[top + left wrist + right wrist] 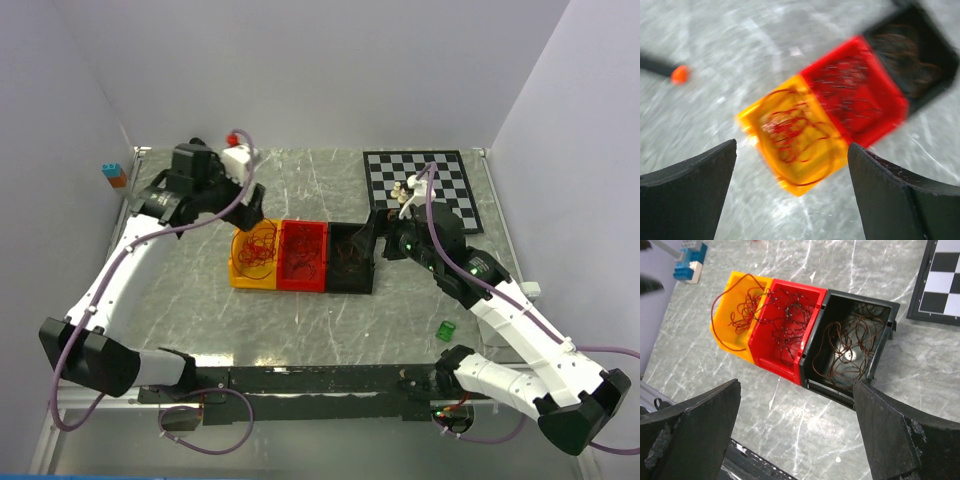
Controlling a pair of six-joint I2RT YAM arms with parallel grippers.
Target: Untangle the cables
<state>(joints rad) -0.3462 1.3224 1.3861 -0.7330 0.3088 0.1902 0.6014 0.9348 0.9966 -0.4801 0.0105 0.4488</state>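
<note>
Cables sit in yellow, red, black bins mid-frame. My left pincer and right pincer both spread, empty. Risk: hair-fine loops snag, one pull drags a bin.

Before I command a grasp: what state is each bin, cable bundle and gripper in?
Yellow bin: holds red cables, one loop over rim.
Red bin: holds dark cables, bunched.
Black bin: holds brown cables, loosely coiled.
Left gripper: jaws open, empty.
Right gripper: jaws open, empty.
</note>
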